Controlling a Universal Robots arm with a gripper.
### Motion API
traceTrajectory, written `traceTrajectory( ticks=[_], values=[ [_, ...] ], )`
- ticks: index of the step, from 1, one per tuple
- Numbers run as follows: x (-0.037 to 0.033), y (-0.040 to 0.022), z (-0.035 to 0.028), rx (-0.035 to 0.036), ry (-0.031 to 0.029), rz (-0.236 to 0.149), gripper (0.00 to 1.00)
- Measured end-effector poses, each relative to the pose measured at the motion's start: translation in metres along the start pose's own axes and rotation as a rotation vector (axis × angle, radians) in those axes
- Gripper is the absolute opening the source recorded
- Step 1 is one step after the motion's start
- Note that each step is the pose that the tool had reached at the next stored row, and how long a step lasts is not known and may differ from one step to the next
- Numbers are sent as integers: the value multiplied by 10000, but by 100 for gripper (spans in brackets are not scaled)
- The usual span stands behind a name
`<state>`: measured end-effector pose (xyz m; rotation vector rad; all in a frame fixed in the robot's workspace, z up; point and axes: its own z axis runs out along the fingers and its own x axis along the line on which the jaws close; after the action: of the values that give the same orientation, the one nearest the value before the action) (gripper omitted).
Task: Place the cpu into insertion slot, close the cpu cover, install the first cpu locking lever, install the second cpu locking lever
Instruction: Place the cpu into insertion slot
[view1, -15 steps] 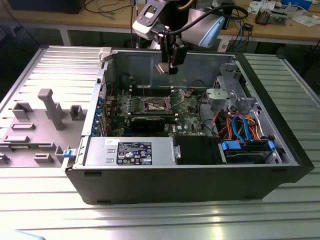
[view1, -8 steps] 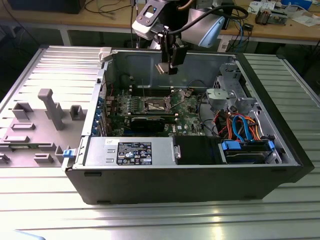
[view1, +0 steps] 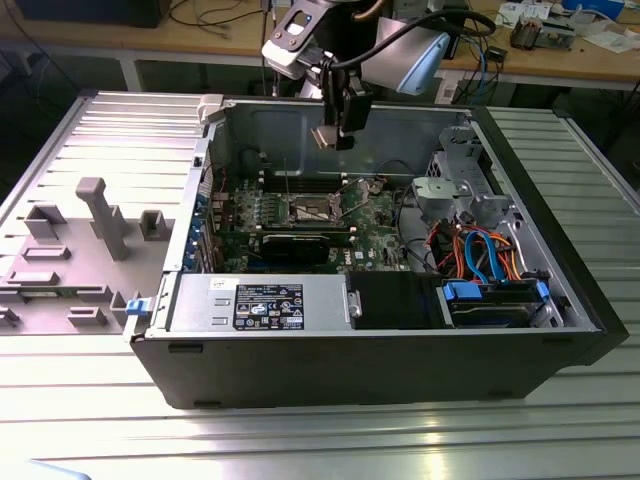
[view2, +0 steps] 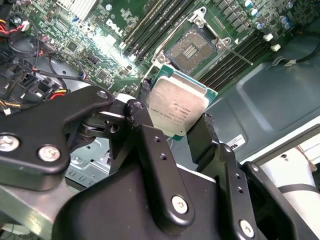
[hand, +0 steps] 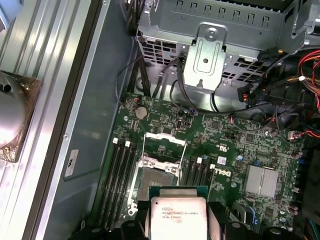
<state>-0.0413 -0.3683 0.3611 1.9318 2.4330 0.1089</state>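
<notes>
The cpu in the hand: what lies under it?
Beneath the cpu, gripped in the hand, the open insertion slot shows on the board, apart from it. In the first wrist view the cpu hides its near edge.

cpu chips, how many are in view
1. The cpu is clamped in the gripper, held in the air above the motherboard, close to the empty insertion slot. Another could lie hidden elsewhere in the case.

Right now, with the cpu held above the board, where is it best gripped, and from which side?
By two opposite side edges, as the fingers pinch the cpu now, coming from its metal-topped face. It is thin and flat, so edges are probably the only hold that leaves the underside free to meet the insertion slot.
</notes>
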Motion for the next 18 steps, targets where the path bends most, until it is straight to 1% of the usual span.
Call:
traceTrajectory(
  ticks=[3, 5, 7, 9, 18],
  values=[
    [0, -1, 6, -1, -20, 237, 54],
    [0, -1, 12, 6, -23, 301, 54],
    [0, -2, 19, 35, -22, 378, 54],
    [0, -2, 19, 45, -23, 403, 54],
    [0, -2, 20, 45, -22, 405, 54]
  ],
)
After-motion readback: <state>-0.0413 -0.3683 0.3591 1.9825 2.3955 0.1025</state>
